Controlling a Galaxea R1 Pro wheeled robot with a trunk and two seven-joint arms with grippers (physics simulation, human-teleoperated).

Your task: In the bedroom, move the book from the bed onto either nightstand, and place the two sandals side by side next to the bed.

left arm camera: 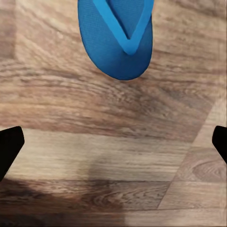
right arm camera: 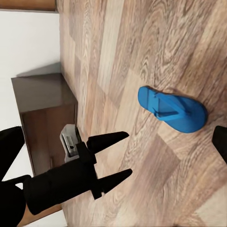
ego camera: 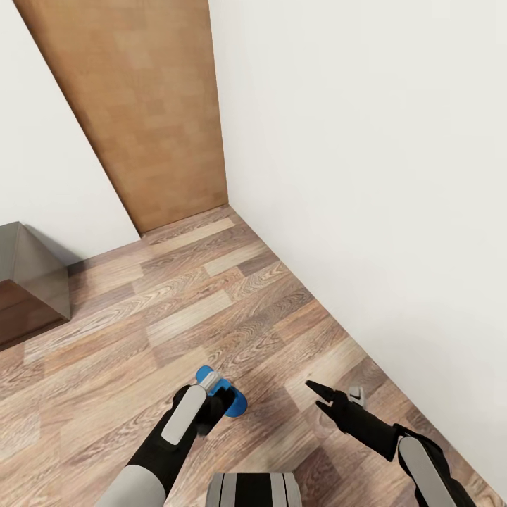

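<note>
One blue sandal [right arm camera: 172, 111] lies flat on the wood-plank floor [ego camera: 232, 303], strap side up, just in front of our base and partly hidden in the head view by our left arm. Our left gripper [right arm camera: 113, 158] hangs above the floor near it with fingers spread and nothing between them — the left wrist view looks straight down on the sandal's rounded end [left arm camera: 118, 42], with bare floor under the fingertips. Our right gripper [ego camera: 315, 394] hovers beside the wall, also over bare floor; its two dark tips stand slightly apart and hold nothing.

We judge the sandal step is in hand, with this one not yet picked up. Next we would need to bring the left gripper over the sandal, lower it and close on the thin sole or strap — a flat thing lying against the planks, so the fingers must come down nearly to the floor.

Around us are white walls [ego camera: 366, 176], a wooden door [ego camera: 141, 105] ahead, and a dark brown cabinet [ego camera: 28, 282] by the wall to our left, likely a nightstand.
</note>
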